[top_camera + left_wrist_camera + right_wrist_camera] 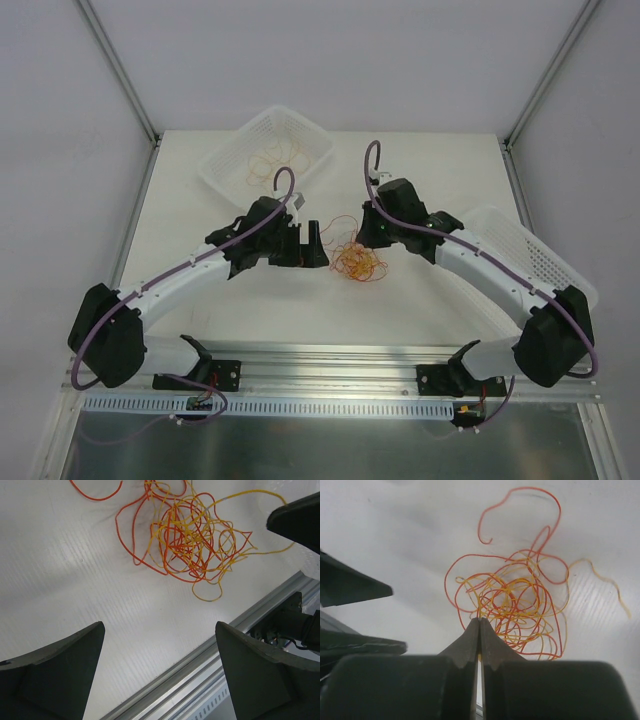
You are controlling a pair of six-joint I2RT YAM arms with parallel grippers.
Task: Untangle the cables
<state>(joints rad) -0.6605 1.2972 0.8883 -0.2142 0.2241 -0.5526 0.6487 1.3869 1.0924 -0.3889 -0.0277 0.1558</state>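
White worktop (450, 170) carries the cables (358, 262), a roundish orange-and-red knot at centre with no clear long axis. Right claw (479, 625) is pinched shut on a yellow strand at its edge; left claw (159, 626) gapes just left. 1 mesh basket (228, 158) sits far left.

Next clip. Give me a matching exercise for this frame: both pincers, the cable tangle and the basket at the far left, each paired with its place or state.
1. left pincer
2. right pincer
3. cable tangle
4. far-left basket

A. holds a few loose orange strands
B. open, holding nothing
C. on the table between the pincers
D. shut on a strand of the tangle

Pairs: 1-B, 2-D, 3-C, 4-A.
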